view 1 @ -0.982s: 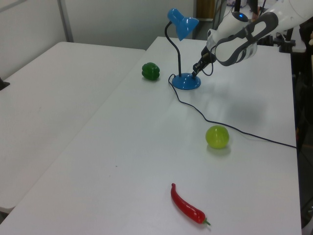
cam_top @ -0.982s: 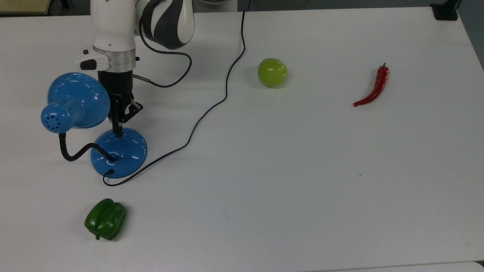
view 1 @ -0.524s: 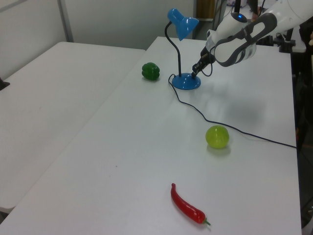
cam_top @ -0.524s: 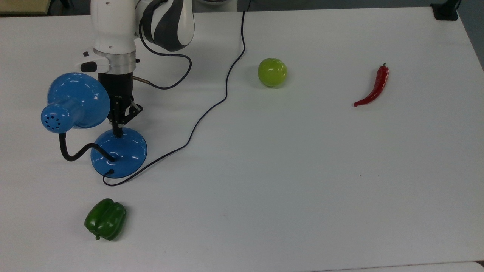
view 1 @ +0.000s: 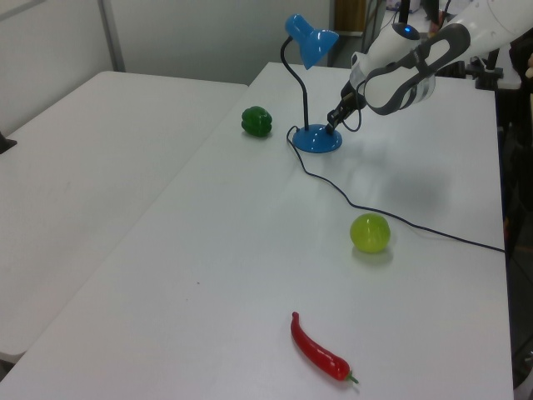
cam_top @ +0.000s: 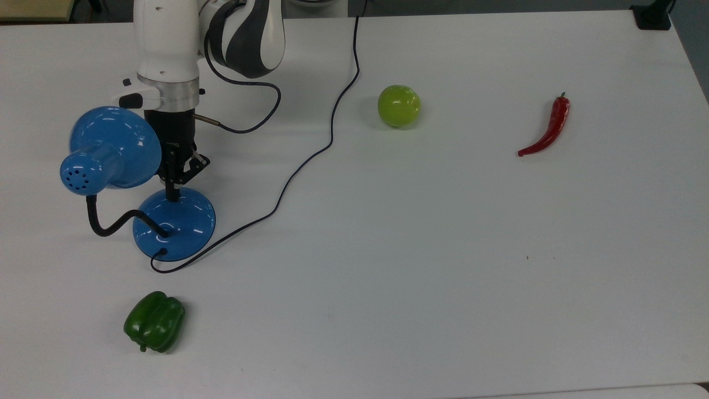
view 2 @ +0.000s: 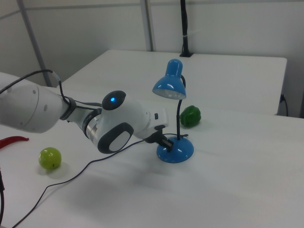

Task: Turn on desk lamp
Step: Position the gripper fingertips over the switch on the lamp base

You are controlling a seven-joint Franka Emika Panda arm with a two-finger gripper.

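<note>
Your gripper [cam_top: 173,191] sits fingertips-down on the desk lamp [cam_top: 174,223] base, left side of the top view; fingers look pinched together, holding nothing. Shade looks unlit.

— What's the arm [cam_top: 166,39] like?
— Glossy white shells, dark grey joint bands, a silver wrist ring, 1 blue light.
— And the gripper [cam_top: 173,191]?
— Black, trailing a thin dark cable [cam_top: 243,122].
</note>
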